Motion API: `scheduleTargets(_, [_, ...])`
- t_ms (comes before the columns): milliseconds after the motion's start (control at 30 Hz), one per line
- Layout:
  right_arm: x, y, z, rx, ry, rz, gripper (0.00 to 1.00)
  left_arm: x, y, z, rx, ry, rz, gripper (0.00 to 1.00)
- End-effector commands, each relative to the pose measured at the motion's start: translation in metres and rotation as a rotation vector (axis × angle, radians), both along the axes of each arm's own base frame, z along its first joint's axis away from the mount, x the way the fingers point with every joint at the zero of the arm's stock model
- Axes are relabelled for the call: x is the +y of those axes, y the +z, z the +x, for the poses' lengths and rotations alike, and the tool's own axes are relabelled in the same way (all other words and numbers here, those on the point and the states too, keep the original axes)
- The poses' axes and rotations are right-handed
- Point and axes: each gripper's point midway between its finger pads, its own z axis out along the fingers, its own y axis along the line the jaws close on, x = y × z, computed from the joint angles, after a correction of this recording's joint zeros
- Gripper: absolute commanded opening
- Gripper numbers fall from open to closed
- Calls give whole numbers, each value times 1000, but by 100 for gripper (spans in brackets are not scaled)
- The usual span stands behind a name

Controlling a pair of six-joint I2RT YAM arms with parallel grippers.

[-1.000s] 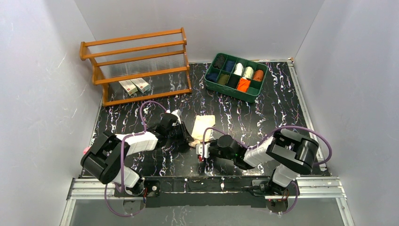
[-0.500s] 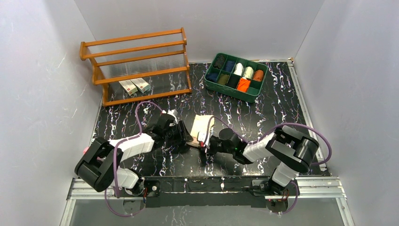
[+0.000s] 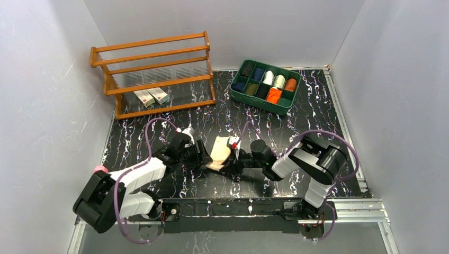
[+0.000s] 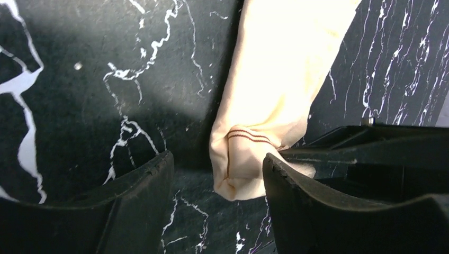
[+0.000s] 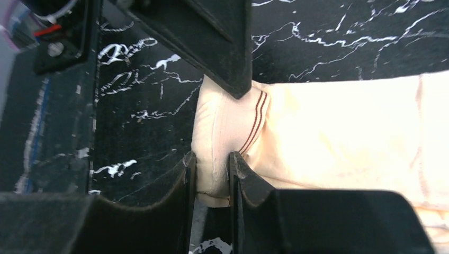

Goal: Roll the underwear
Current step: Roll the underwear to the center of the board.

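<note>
Tan underwear lies flat on the table, centre, between the two arms. Its near end is folded into a thick lump with the striped hem showing. Right gripper pinches that lump, jaws nearly together with cloth squeezed between them. Left gripper is spread wide and straddles the same end. Its right finger touches the cloth, its left finger is apart from it, and it holds nothing. Orange underwear sits in a front compartment of the tray, back right, well apart from both arms. It looks bunched; can't tell if it's rolled.

Handling, my read: thin, light, limp cloth with no stiffness, so it likely sags and unrolls if let go. It probably slides easily on the smooth table. Not fragile. The best hold is the thick folded hem end, where stacked layers give the fingers bulk; the single-layer middle would just wrinkle. A grip on each side of that end should keep the roll even.
</note>
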Motion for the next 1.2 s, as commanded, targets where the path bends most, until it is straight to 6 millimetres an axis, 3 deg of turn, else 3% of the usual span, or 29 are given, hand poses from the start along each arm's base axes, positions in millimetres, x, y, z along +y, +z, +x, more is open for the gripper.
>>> scheduleTargets(0, [-6,-15,-26,318,7,-6,1,28,-16,-19,34,37,94,62])
scheduleTargets(267, [-16,-22,-12,699,-131,7,1,32,8,-15,-81,66,37,70])
scheduleTargets(533, [-20,-39,-4,970,-264,-37,2,1,24,-23,-154,-116,-112,72])
scheduleTargets(700, [-26,-46,0,1060,-308,-46,5,-10,14,-26,-133,-181,-139,73])
scheduleTargets(967, [-30,-49,2,1108,-316,-47,12,-17,4,-1,-135,-107,-135,72])
scheduleTargets(1167, [-31,-43,7,1123,-314,-24,21,-12,-24,-3,-46,-93,-65,60])
